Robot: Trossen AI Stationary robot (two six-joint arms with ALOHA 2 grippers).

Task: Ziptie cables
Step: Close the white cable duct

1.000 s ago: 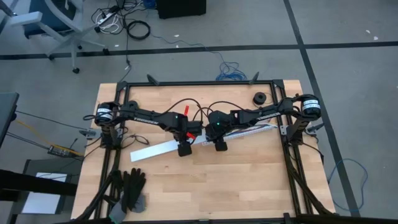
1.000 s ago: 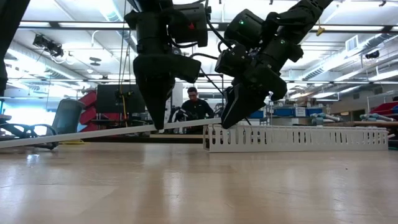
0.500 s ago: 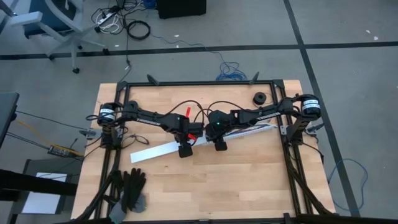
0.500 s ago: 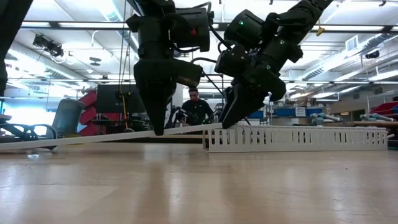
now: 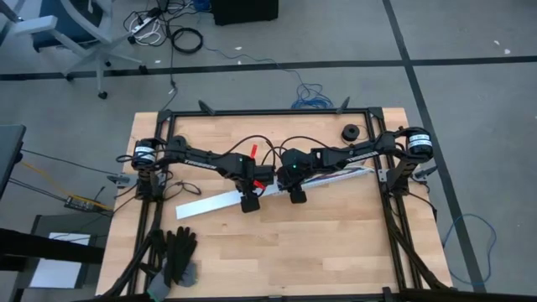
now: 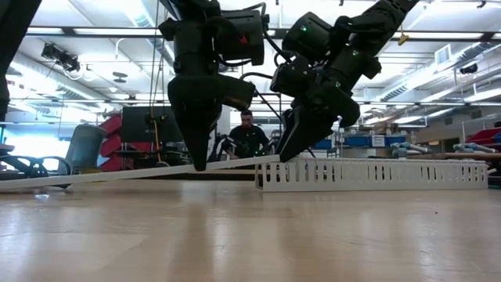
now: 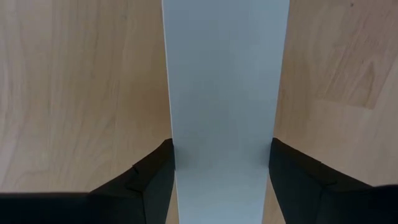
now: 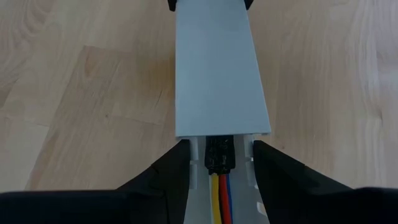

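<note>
Left end effector point(image 7: 221, 180) grips white cover strip point(image 7: 224, 81) — right end effector point(image 8: 221, 168) clamps slotted channel point(image 6: 376, 174) holding cables point(image 8: 221, 199).

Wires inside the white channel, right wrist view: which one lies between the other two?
The red wire: it runs in the middle, with the yellow wire on one side and the blue wire on the other.

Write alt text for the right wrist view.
The right hand straddles the end of a white slotted channel, where yellow, red and blue cables with a dark plug lie inside. A flat white cover strip runs from the channel's end across the wooden table.
</note>
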